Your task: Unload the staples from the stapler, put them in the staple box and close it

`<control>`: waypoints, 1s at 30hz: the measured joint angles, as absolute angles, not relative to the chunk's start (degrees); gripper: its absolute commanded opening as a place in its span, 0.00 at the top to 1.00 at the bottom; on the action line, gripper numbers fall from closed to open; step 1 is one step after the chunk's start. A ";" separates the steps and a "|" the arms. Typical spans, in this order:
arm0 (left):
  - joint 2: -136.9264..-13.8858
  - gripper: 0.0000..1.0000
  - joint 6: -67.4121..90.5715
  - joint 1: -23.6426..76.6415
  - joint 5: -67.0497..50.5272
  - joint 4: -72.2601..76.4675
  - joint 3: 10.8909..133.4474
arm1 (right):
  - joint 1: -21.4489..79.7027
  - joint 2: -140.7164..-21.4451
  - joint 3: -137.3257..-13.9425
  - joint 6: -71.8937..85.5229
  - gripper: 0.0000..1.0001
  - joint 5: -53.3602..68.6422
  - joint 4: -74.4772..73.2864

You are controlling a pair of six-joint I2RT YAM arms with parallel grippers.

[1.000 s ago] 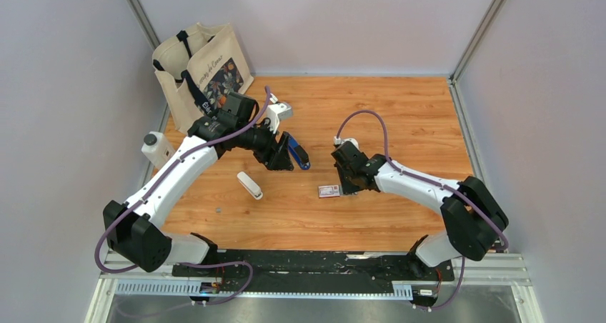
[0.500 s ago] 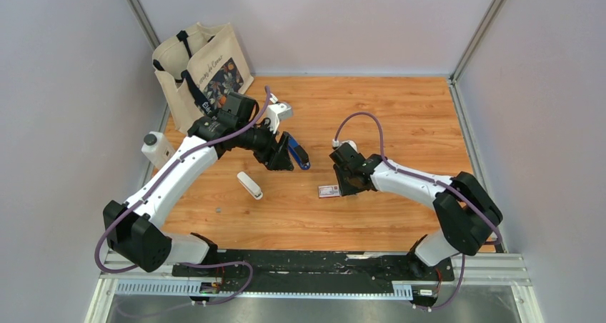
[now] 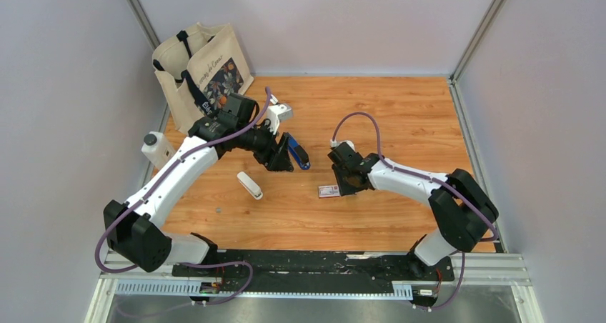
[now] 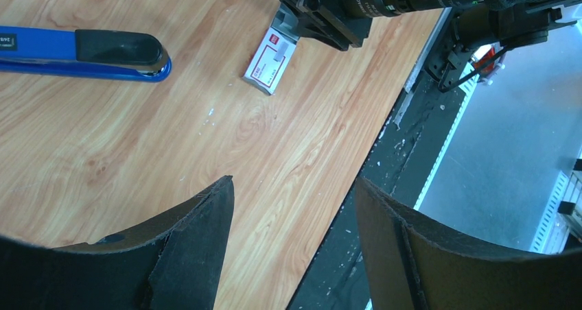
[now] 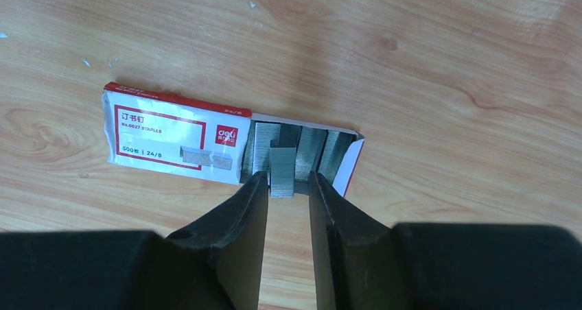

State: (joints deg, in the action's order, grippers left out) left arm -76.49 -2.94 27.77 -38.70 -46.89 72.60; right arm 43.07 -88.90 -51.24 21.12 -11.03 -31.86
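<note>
Two hands are over the wooden tabletop (image 3: 400,116). The left hand (image 4: 292,207) is wide open and holds nothing. The slim blue stapler with a dark end (image 4: 82,53) lies flat just beyond it. The right hand (image 5: 283,186) is closing around a small grey strip of staples (image 5: 281,173) at the open red-and-white staple box (image 5: 175,142).

High fixed overhead view of whole table (image 3: 400,116), close downward wrist views, all sharing the staple box (image 3: 329,191).

Left pincer (image 4: 292,238) spread wide; right pincer (image 5: 287,186) narrowly parted, low.
</note>
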 measured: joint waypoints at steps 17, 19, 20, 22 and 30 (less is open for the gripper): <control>-76.49 0.27 -2.96 27.77 -38.72 -46.87 72.47 | 43.07 -90.94 -52.90 20.45 0.72 -10.81 -31.24; -76.49 0.27 -2.96 27.77 -38.74 -46.87 72.47 | 43.07 -90.94 -52.90 20.43 0.73 -10.81 -31.18; -76.49 0.27 -2.96 27.77 -38.74 -46.87 72.47 | 43.07 -90.96 -52.90 20.40 0.73 -10.81 -31.18; -76.49 0.27 -2.96 27.77 -38.74 -46.87 72.47 | 43.07 -91.00 -52.90 20.23 0.75 -10.81 -31.11; -76.25 0.27 -2.96 27.77 -38.76 -46.85 72.14 | 43.07 -91.05 -52.90 20.05 0.82 -10.83 -31.03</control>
State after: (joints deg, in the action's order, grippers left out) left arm -76.25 -2.96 27.77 -38.76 -46.85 72.14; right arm 43.07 -91.05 -52.90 20.05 -10.83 -31.03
